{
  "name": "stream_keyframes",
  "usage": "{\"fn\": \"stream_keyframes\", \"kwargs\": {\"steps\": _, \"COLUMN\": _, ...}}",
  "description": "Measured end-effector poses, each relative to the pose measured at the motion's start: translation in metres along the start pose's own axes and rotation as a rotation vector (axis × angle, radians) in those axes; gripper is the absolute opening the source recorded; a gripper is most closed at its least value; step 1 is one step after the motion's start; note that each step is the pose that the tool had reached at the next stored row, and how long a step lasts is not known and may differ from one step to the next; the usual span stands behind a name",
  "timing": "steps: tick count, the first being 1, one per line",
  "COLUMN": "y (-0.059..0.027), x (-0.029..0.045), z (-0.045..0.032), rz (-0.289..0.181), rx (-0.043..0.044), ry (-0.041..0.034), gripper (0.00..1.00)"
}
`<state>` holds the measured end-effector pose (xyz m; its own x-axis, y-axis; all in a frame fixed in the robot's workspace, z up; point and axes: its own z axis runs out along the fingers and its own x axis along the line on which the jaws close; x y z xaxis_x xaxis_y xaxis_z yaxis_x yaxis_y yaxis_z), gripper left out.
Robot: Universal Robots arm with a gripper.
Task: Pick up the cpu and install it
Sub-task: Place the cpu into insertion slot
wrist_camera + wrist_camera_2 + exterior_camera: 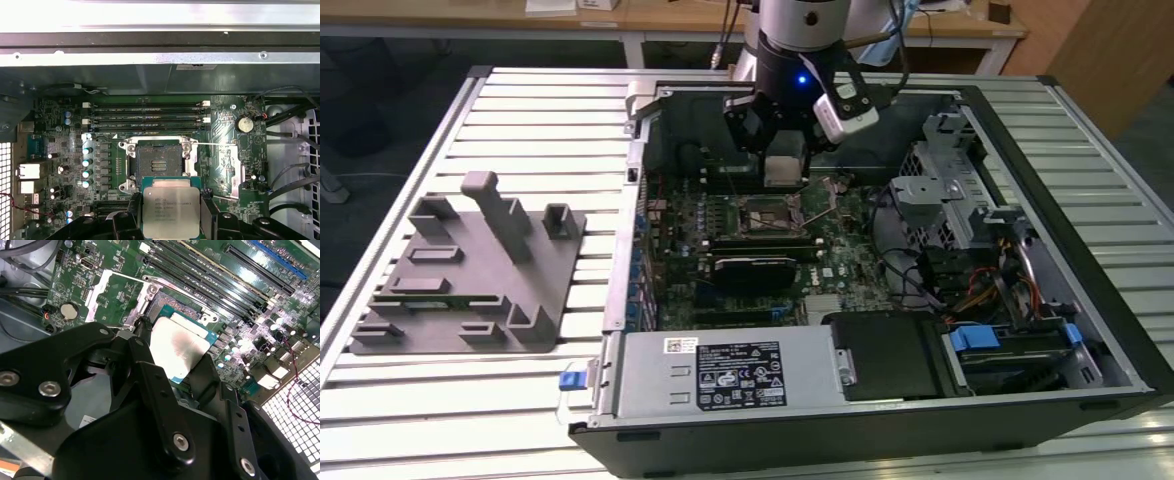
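The small flat square cpu with silvery-grey metal top and green rim (pixel 171 212) is pinched at its edges by the black tool (pixel 782 168), near the open metal-framed socket (pixel 159 161). Pins could be bent if it were lowered tilted or offset. The chip-to-socket offset is given by the first wrist view; the tool's place inside the black computer case (pixel 720 445) is given by the exterior view.

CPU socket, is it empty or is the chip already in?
Empty. In the first wrist view the socket shows bare contacts, and the cpu sits apart from it, held in the gripper.
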<state>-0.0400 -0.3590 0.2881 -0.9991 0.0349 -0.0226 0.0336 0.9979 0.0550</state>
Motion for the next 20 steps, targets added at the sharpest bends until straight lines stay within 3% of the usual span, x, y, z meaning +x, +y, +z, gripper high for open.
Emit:
{"fn": "stream_keyframes", "kwargs": {"steps": 9, "y": 0.0, "x": 0.0, "z": 0.0002, "rz": 0.009, "rx": 0.0002, "ry": -0.0005, "gripper": 0.55}}
{"fn": "stream_keyframes", "kwargs": {"steps": 20, "y": 0.0, "x": 0.0, "z": 0.0008, "rz": 0.206, "rx": 0.0047, "ry": -0.0113, "gripper": 0.55}}
